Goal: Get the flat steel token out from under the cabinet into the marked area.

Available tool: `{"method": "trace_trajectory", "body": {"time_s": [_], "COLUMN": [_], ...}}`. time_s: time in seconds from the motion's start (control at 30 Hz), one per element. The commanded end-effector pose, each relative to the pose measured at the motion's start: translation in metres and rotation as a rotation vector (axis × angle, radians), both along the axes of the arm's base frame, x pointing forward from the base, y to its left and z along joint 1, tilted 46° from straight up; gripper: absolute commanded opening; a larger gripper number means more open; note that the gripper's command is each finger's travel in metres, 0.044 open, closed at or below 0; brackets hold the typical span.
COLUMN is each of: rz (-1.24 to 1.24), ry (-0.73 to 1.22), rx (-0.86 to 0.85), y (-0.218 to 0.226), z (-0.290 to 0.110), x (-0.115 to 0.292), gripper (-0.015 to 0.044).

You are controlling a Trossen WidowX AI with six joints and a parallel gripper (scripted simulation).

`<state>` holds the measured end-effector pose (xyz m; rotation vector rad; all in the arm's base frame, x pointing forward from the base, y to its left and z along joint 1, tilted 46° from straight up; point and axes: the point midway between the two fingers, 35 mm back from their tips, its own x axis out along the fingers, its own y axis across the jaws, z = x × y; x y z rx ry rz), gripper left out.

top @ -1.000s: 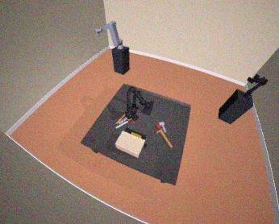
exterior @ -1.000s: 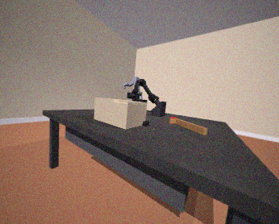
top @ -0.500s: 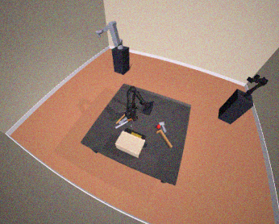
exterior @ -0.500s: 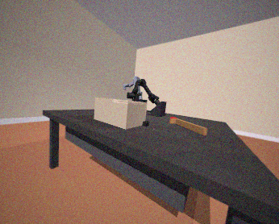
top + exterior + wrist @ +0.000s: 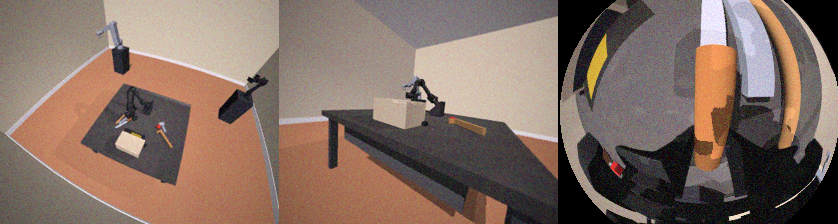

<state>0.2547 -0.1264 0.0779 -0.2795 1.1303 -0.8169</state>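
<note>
My gripper is shut on the orange handle of a tool with a pale flat blade. A shadow lies apart from the handle in the wrist view, so the tool appears raised above the table. The cream cabinet stands on the dark table, away from the gripper. A yellow patch shows at the cabinet's robot-facing side; whether it is the marked area is unclear. The steel token cannot be made out.
A grey-blue flat bar and a curved orange rod lie beside the held tool. A hammer-like tool with an orange handle lies across the table, beside a red part. A small black block sits by the cabinet.
</note>
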Motion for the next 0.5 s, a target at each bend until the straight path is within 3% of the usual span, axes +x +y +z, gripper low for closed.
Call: {"method": "trace_trajectory", "body": {"time_s": [0.0, 0.47], "rz": [-0.01, -0.01], "ry": [-0.018, -0.019], "rx": [-0.002, -0.003], "y": [-0.0021, -0.0057], "z": [0.0043, 0.0086], "x": [0.0014, 0.0031], "gripper": [0.0, 0.0]}}
